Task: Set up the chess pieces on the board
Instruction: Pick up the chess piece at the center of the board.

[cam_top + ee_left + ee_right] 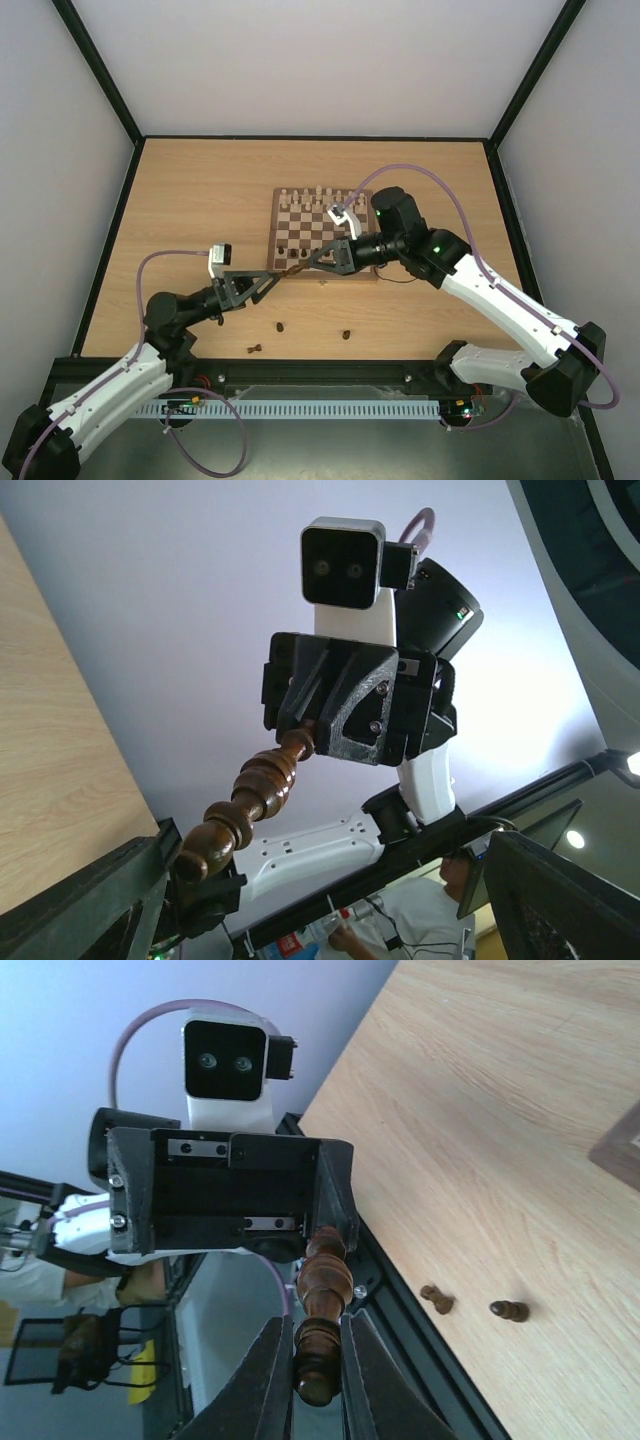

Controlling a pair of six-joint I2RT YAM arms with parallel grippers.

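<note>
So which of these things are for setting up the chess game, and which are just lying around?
For the job:
dark brown turned wooden chess piece in the right tool
checkered square wooden chessboard
pale cream wooden pieces on its far rows
small dark brown wooden pieces loose in front of it

Just there:
pale wooden tabletop
purple cables
white slotted rail

Centre of frame: square checkered wooden chessboard (325, 235), pale cream chess pieces (318, 195) ranked along its upper edge. Left gripper (279, 276) and right gripper (306, 266) meet at its lower left corner, a dark brown turned chess piece (293, 270) between them. Three loose dark brown pieces (281, 326) lie on the pale wooden tabletop (180, 200) below.
</note>
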